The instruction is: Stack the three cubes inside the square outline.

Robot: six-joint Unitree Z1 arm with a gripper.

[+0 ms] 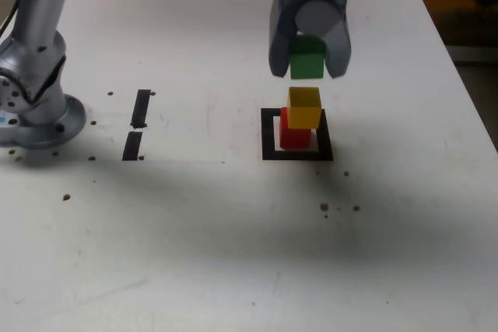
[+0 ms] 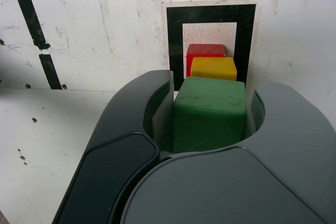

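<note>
Green cube (image 2: 210, 114): painted look, faint sheen, top scuffed. Yellow cube (image 2: 213, 68) and red cube (image 2: 206, 51): smooth, slightly glossy. Jaws (image 1: 310, 56): smooth, satin grey, plastic-looking. Square outline (image 2: 175, 40): matt black tape. Desk (image 1: 194, 239): white, smooth, softly shiny, scratched, pitted with brown-edged specks. Arm base (image 1: 47, 122): silvery, metallic sheen.

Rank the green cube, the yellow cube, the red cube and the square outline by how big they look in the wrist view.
1. Green cube
2. Square outline? Too close to the green cube to rank surely
3. Yellow cube and red cube, partly hidden: unsure
</note>
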